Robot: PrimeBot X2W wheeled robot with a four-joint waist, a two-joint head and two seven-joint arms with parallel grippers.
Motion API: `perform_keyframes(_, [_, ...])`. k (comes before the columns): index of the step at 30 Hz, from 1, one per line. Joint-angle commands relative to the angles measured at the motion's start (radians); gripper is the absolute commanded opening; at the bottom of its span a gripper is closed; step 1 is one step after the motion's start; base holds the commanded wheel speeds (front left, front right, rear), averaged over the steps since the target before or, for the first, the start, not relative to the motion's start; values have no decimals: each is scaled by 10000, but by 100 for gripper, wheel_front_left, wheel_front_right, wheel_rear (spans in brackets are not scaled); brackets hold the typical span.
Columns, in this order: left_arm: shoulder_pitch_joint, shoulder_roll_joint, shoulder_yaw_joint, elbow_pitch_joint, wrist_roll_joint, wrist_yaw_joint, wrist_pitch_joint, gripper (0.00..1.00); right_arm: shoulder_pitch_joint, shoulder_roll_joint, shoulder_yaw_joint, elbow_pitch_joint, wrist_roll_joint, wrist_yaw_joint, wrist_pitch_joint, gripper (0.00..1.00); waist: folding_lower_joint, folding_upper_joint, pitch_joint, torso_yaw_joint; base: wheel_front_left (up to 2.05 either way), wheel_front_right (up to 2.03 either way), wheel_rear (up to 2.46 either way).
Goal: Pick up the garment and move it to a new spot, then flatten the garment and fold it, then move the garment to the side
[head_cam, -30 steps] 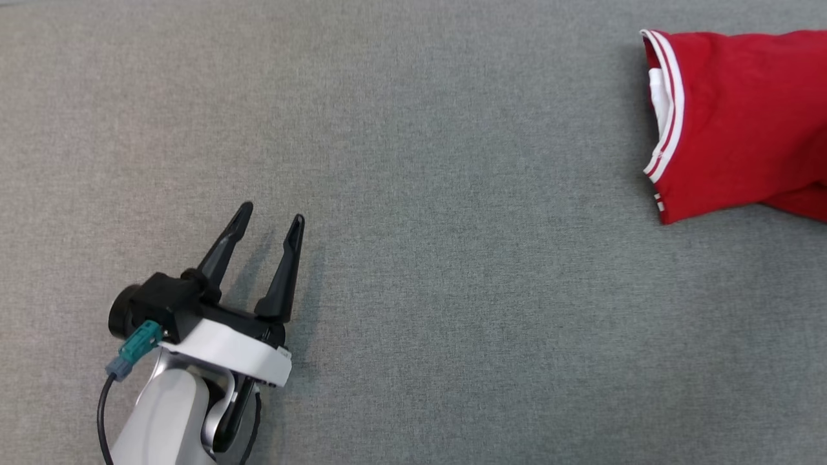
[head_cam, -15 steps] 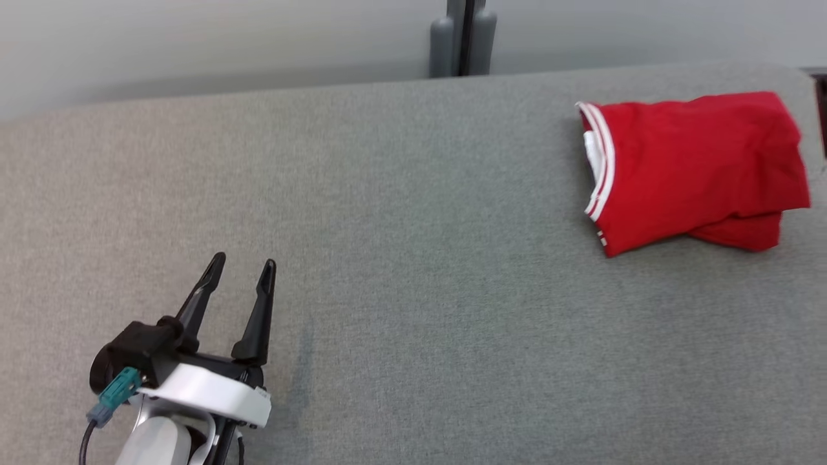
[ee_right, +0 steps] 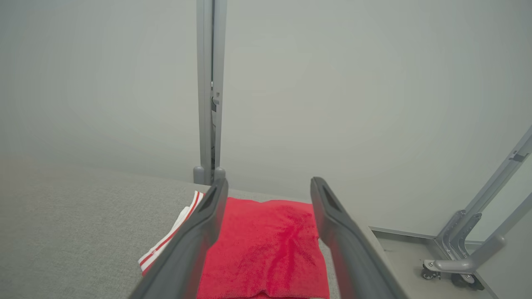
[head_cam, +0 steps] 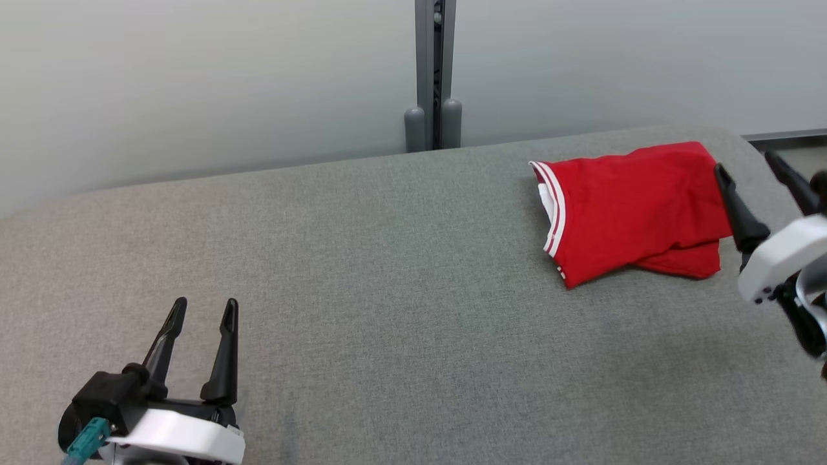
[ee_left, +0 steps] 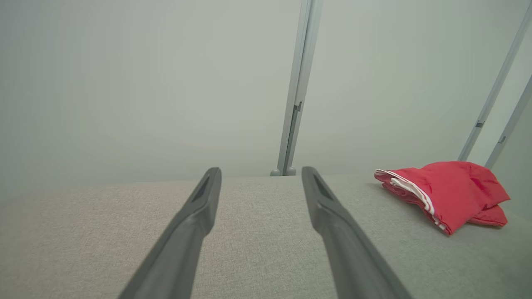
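The garment point(head_cam: 633, 210) is red with white-striped trim, folded into a compact rectangle at the far right of the grey padded table point(head_cam: 387, 258). In the left wrist view the garment point(ee_left: 444, 195) lies off to the right. My right gripper point(head_cam: 749, 171) is open at the right edge, just right of the garment and apart from it; in its own view the garment point(ee_right: 266, 249) lies below and between the spread fingers point(ee_right: 199, 232). At the lower left, far from the garment, stands my left gripper point(head_cam: 203, 309), open with nothing between its fingers.
A grey wall with a vertical metal post point(head_cam: 434, 71) stands behind the table. The table's right edge point(head_cam: 762, 155) drops to the floor just past the garment, where a wheeled metal frame point(ee_right: 465, 257) stands.
The head camera has tilted up, so the wall and the table's far edge came into view. My right gripper has appeared at the right edge beside the garment. The garment lies as before.
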Motion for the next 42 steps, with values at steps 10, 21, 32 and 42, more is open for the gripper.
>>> perform_keyframes(10, [467,-216,424,-394,383,2,-1,100,4050,1235,-3335,-3240,-976,1,-45,100,0,-1,-240,245,0,0,0])
perform_keyframes(21, [636,-490,1115,-1004,1295,274,-1,100,5797,2565,-4483,-5830,-2063,2,-47,100,0,-1,45,569,0,0,0])
perform_keyframes(32, [955,-786,1374,-705,1649,-1,-1,100,6436,2911,-4541,-6684,-2318,2,-49,100,0,-1,-59,874,0,0,0])
perform_keyframes(42, [1047,-920,1376,-435,1730,-127,-1,100,6811,3023,-4586,-6814,-2258,2,-48,100,0,-1,-208,1087,0,0,0])
